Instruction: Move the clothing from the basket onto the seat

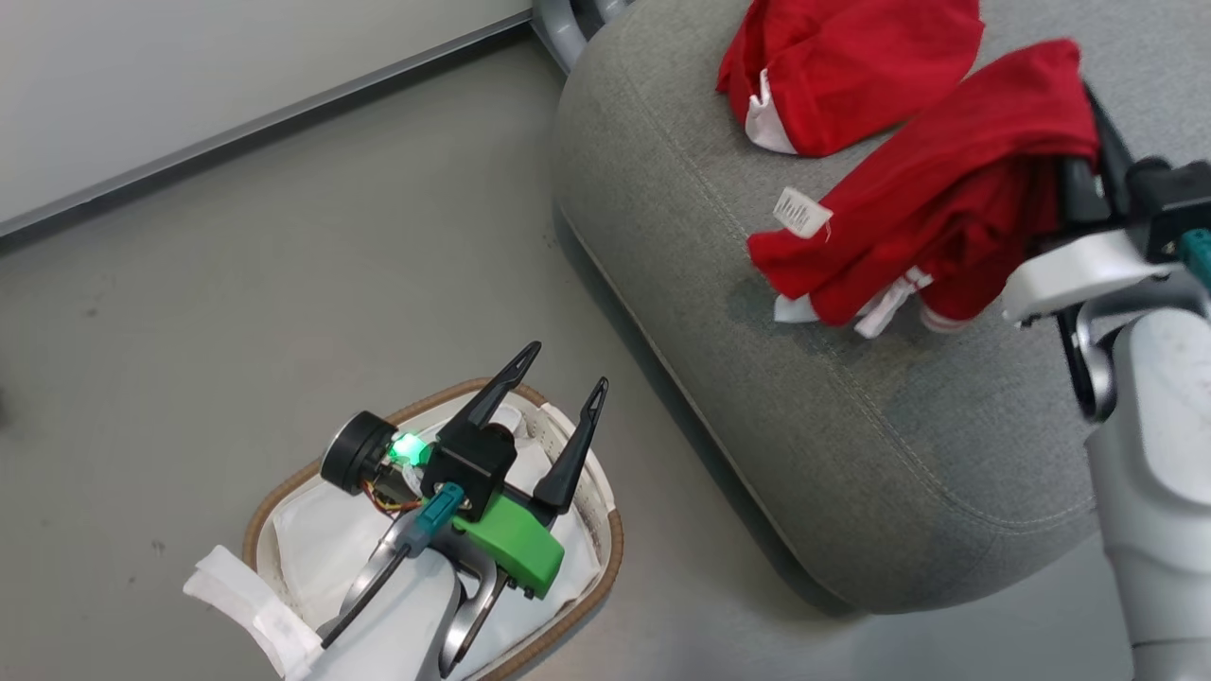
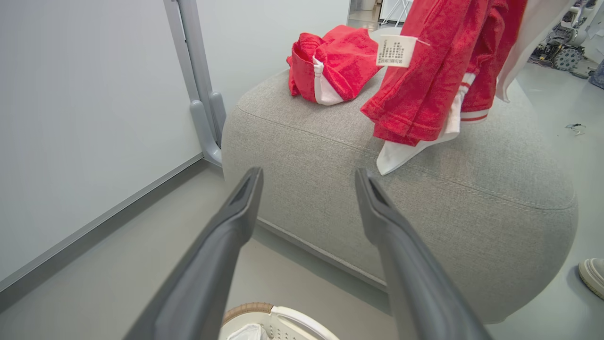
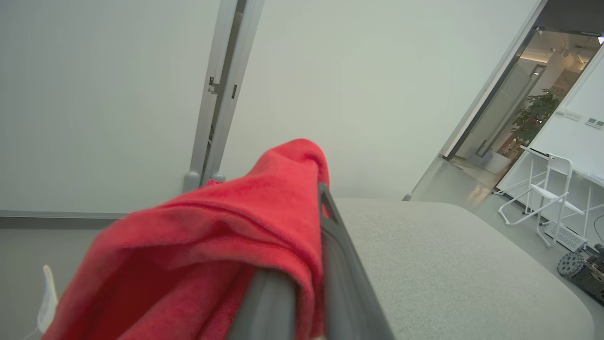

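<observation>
Step in hand: setting a garment down on the seat — a judgement from where the hold is.
Right end effector: closed on the top fold of the held garment, at the far right above the seat.
Held garment: hangs with its care label turned out and its white trim lowest; I cannot tell whether the trim touches the cushion.
How to do it well: lower until most of the fabric rests on the cushion, open the fingers fully, then lift straight up so no fold drags along. Keep it away from the rounded left edge, where it could slide to the floor.
Left end effector: fingers spread wide, holding nothing, above the basket.
Basket: on the floor at the near left, near the seat, with the white liner cloth inside — no red shows in the part the arm leaves uncovered.
Count: two red garments, the held one and the other garment lying at the seat's far side; one basket; one seat; one liner cloth.
</observation>
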